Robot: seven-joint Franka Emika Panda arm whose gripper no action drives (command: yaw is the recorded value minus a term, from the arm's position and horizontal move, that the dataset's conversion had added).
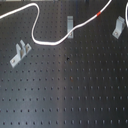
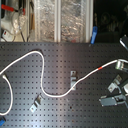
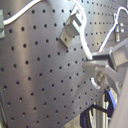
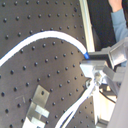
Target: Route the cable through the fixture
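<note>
In the first exterior view, the long thin white cable with a red band (image 1: pixel 50 42) is snaking across the black perforated board (image 1: pixel 65 95), running mostly side to side across the lower end of the middle grey metal bracket (image 1: pixel 70 22). In the second exterior view, the gripper (image 2: pixel 112 99) is hovering near the right bracket (image 2: pixel 116 80). In both wrist views its jaws are closed on the cable. A loose curve could snag a bracket.
</note>
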